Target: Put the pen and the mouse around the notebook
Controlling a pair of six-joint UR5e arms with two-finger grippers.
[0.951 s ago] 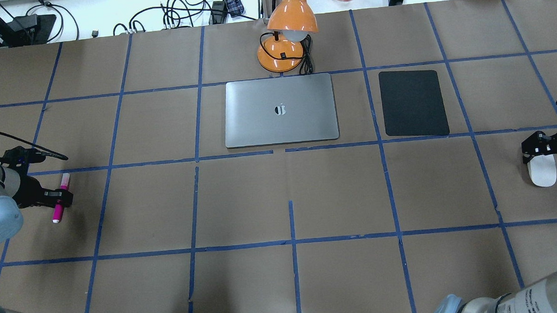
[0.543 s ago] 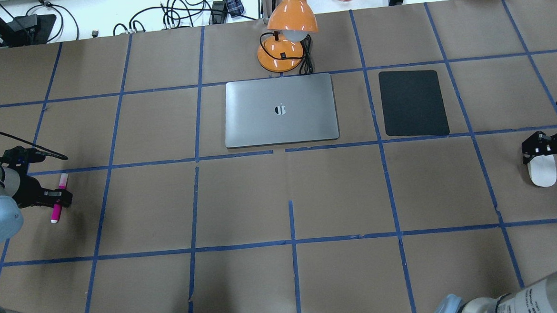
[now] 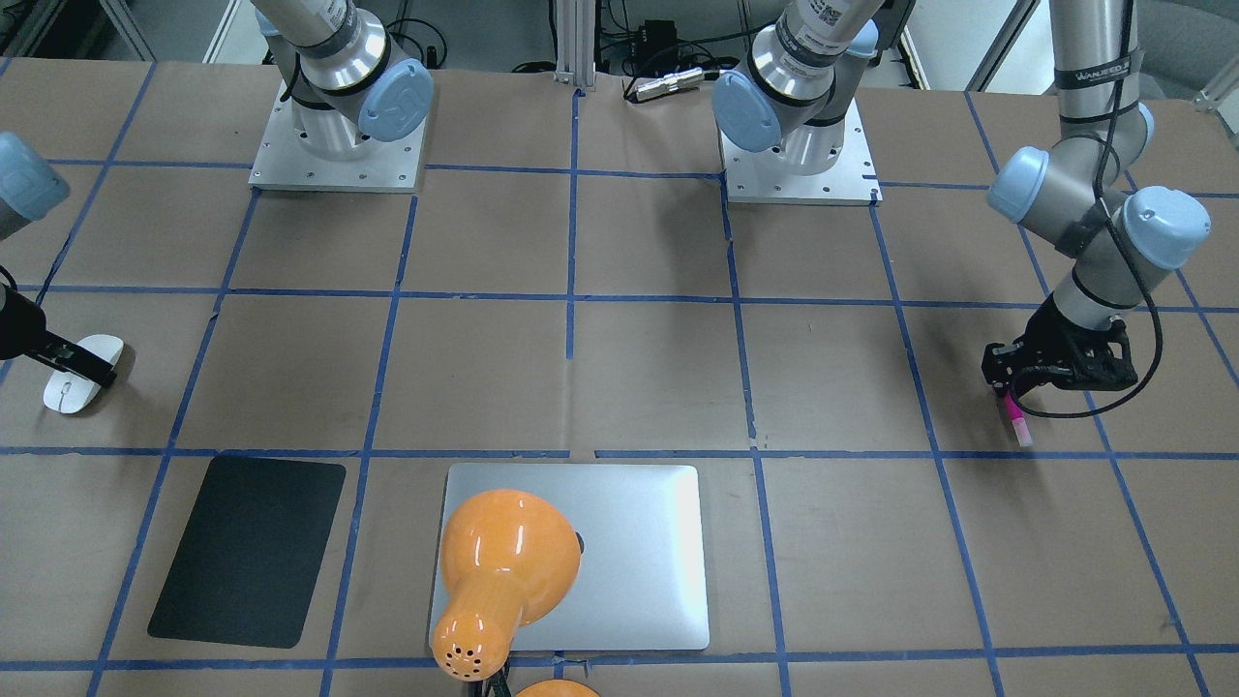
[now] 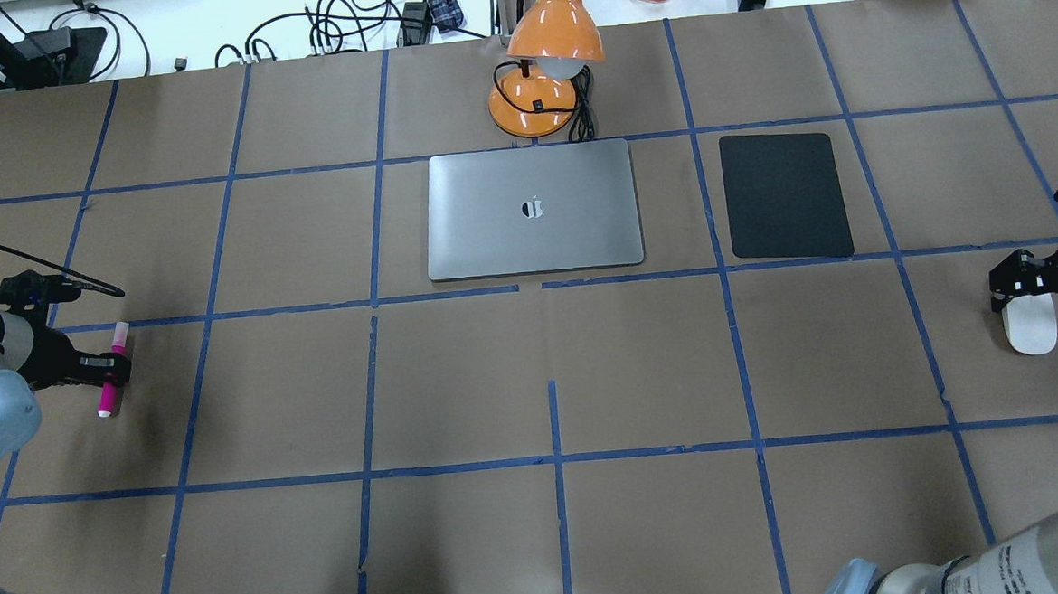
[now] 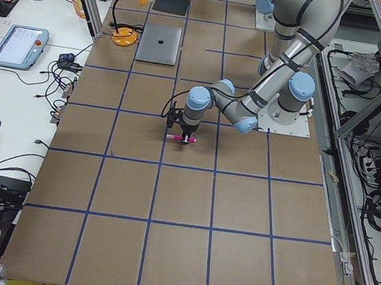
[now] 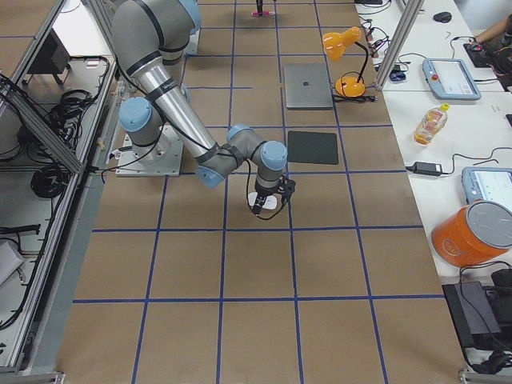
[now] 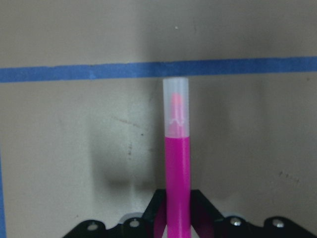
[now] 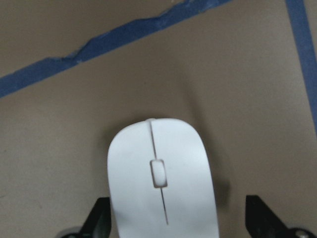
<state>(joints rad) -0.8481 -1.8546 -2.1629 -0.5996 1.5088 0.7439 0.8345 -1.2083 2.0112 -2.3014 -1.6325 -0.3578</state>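
The silver-grey notebook (image 4: 534, 211) lies shut at the table's far middle, also visible in the front-facing view (image 3: 649, 561). At the far left, my left gripper (image 4: 114, 366) is shut on the magenta pen (image 4: 108, 378). In the left wrist view the pen (image 7: 177, 163) sticks out forward from between the fingers, pale cap ahead, its shadow offset on the paper. At the far right, the white mouse (image 4: 1031, 329) rests on the table. My right gripper (image 4: 1044, 304) is open and straddles the mouse (image 8: 161, 183), with a gap showing at one finger (image 8: 257, 215).
A black mat (image 4: 786, 195) lies right of the notebook. An orange desk lamp (image 4: 545, 79) stands just behind the notebook, its head overhanging the lid in the front-facing view (image 3: 503, 571). Blue tape lines grid the brown paper. Cables and devices lie beyond the far edge.
My left gripper has shifted slightly left and away with the pen in it. The right gripper and the mouse have barely moved.
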